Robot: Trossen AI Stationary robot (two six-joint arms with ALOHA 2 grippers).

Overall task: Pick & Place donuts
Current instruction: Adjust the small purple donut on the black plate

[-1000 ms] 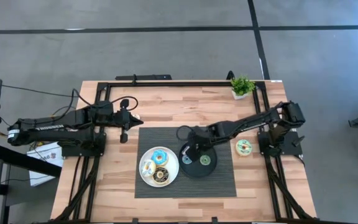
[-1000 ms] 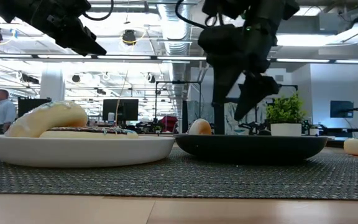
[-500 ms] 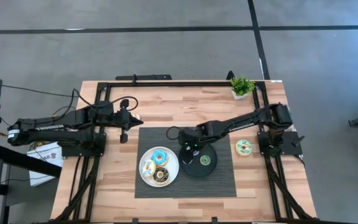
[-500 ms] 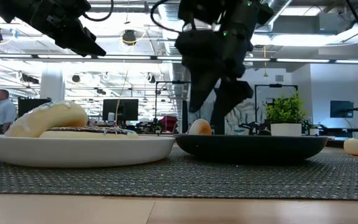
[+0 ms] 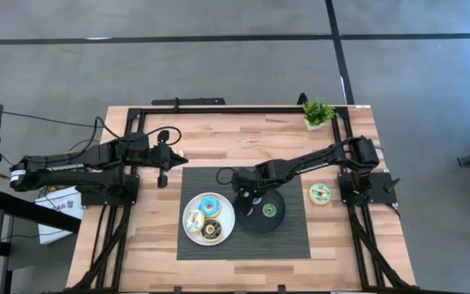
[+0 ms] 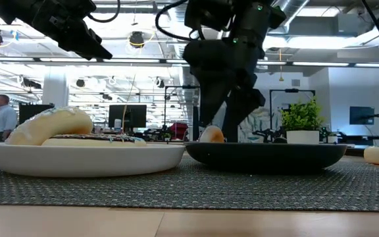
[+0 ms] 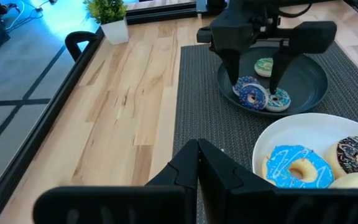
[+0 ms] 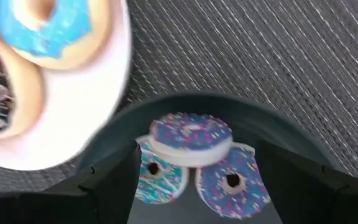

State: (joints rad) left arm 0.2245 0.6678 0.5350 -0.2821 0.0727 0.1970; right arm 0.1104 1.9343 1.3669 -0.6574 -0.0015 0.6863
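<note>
The white plate (image 5: 228, 214) holds three larger donuts: blue (image 5: 210, 206), white (image 5: 193, 219) and chocolate-brown (image 5: 211, 230). A pale green donut (image 5: 320, 193) lies on the wood at the right. On the black plate (image 5: 277, 222) lie coin-sized donuts: a green one (image 7: 264, 65) and a cluster of a purple (image 7: 246, 82), a blue (image 7: 252, 97) and a teal one (image 7: 277, 99). My right gripper (image 7: 255, 87) points down, open, over that cluster, a finger on either side, the purple donut (image 8: 191, 133) uppermost. My left gripper (image 5: 162, 178) hangs shut at the mat's far left corner.
A dark woven mat (image 5: 292, 241) lies under both plates. A small potted plant (image 5: 317, 113) stands at the far right corner. Black frame rails (image 5: 219, 109) run around the table. Bare wood lies left of the mat and along the near edge.
My right gripper has gone toward the table's left edge, from over the black plate's middle to over the cluster of small donuts at its left part. It has rolled a little about its own axis and stays open. The donuts have not moved.
</note>
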